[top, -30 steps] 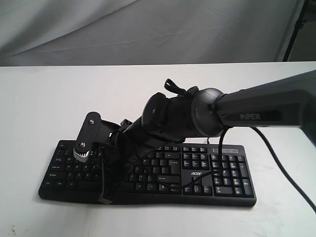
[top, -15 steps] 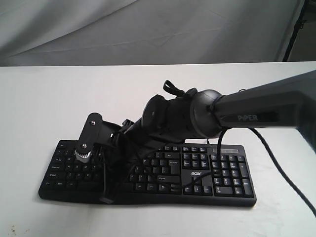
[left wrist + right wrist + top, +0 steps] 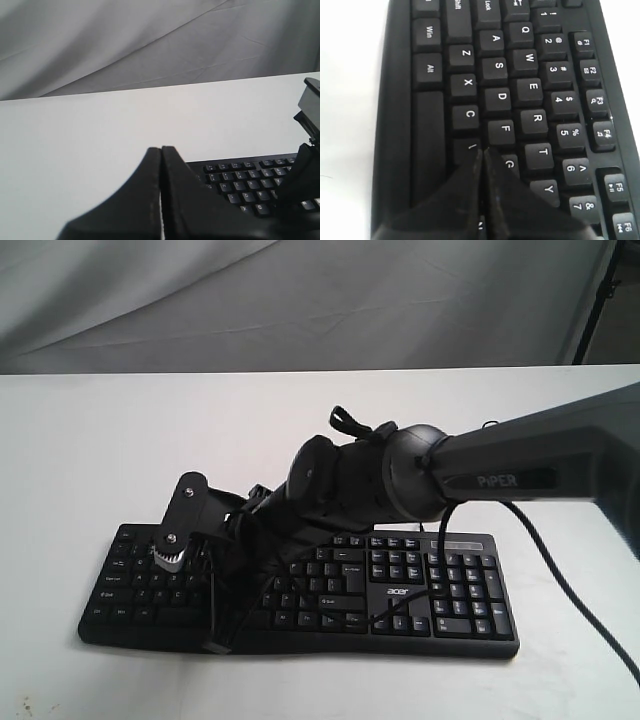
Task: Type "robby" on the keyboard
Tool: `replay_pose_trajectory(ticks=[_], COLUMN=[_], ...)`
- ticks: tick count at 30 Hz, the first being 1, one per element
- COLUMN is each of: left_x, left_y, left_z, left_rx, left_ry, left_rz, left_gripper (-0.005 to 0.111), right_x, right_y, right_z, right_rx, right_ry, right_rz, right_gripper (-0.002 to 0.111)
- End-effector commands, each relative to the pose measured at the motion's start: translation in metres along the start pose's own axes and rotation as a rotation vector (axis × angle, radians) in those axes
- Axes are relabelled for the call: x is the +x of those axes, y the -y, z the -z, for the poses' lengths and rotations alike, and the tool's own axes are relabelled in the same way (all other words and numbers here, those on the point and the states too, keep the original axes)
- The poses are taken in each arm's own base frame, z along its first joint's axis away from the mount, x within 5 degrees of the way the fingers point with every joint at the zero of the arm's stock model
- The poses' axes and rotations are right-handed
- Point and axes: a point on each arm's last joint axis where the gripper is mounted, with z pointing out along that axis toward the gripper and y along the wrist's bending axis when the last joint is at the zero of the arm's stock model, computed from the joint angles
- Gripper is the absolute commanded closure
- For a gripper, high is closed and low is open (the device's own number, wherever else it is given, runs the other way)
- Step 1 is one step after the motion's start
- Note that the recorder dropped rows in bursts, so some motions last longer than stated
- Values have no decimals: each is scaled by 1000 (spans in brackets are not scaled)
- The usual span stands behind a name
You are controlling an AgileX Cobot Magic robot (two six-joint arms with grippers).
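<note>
The keyboard (image 3: 440, 590) lies flat on the white table (image 3: 100, 440), toward the camera side. The right gripper (image 3: 480, 152) is held low over it, jaws pressed together on nothing, with the tip near the seam between F, G and V. From there a neighbouring key, or two at once, could be struck. The left gripper (image 3: 161, 150) is likewise closed and empty.

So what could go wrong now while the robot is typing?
1. The shut right gripper has its tip where the F key and G key meet, so it might press a wrong letter, or two at once.
2. A black cable dangles from that arm across the keyboard. It could catch on keys or nudge one.
</note>
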Motion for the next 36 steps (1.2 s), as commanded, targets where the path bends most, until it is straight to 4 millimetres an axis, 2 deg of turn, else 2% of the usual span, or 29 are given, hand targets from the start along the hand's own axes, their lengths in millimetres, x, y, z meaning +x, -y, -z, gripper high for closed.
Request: replay_pose_trajectory(ticks=[1,11,20,29,36], left_x=[1,1,1,1,1], left_y=[0,0,0,0,0], left_z=[0,0,0,0,0], left_rx=[5,5,5,5,5], left_ry=[5,5,5,5,5], left_rz=[-3,-3,-3,-3,-3], left_gripper=[107,107,107,107,107], right_x=[0,-1,-18,-15,-5], right_y=[1,1,2,2,0], right_z=[-2,-2,23,19,4], right_rx=[3,3,34,22,1], right_ry=[1,3,59,49,14], right_rz=[-4,-7,14,8,-2], right_gripper=[108,108,108,108,108])
